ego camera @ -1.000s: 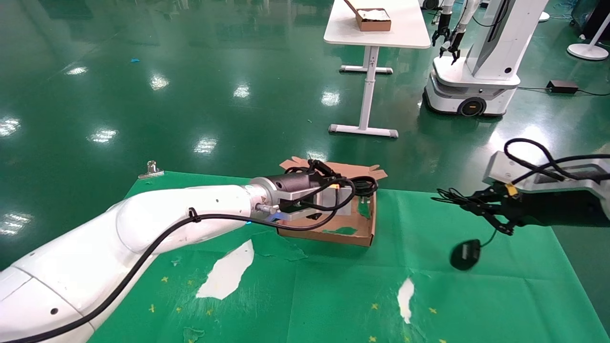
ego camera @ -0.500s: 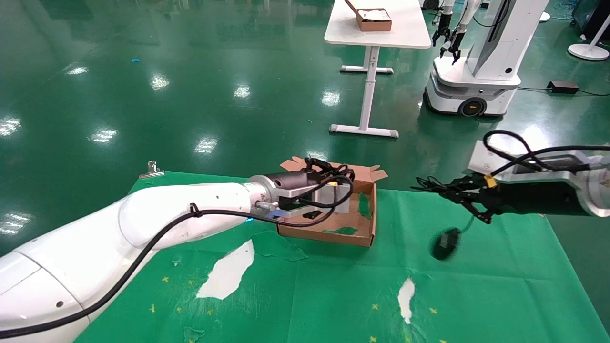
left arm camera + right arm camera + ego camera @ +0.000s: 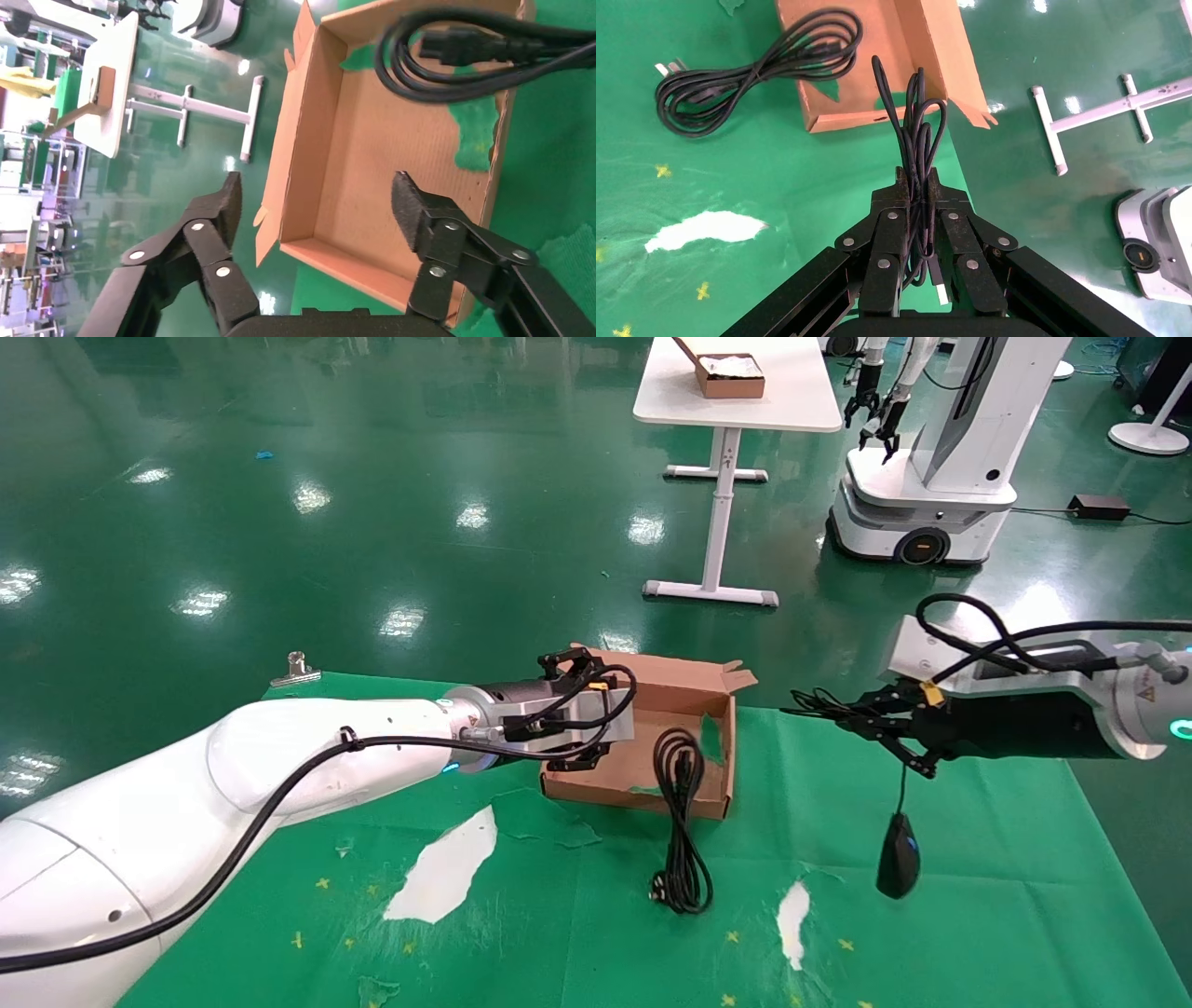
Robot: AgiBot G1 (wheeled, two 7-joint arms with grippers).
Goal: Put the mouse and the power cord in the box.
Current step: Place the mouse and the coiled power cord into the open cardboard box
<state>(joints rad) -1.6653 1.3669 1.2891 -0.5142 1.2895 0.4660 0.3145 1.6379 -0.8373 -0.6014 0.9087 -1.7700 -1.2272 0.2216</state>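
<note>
The brown box (image 3: pixel 643 792) sits on the green cloth. The power cord (image 3: pixel 682 822) lies draped over its front wall, one end inside and the plug end on the cloth. My left gripper (image 3: pixel 585 710) hovers open and empty at the box's left end; in the left wrist view the left gripper (image 3: pixel 320 203) frames the box (image 3: pixel 302 140) and the power cord (image 3: pixel 478 49). My right gripper (image 3: pixel 871 721) is right of the box, shut on the mouse's bundled wire. The mouse (image 3: pixel 899 866) dangles below it, just above the cloth. In the right wrist view the right gripper (image 3: pixel 916 175) pinches that wire, with the box (image 3: pixel 926 42) and power cord (image 3: pixel 758 70) ahead.
White patches (image 3: pixel 447 868) show where the green cloth is torn. A metal clip (image 3: pixel 296 668) holds the far left corner. Beyond stand a white table (image 3: pixel 736 402) with a smaller brown box (image 3: pixel 731 376) and another robot (image 3: pixel 931 477).
My left gripper opened, let go of the power cord and drew back left. The cord dropped across the box's front wall. My right gripper moved left with the mouse swinging under it.
</note>
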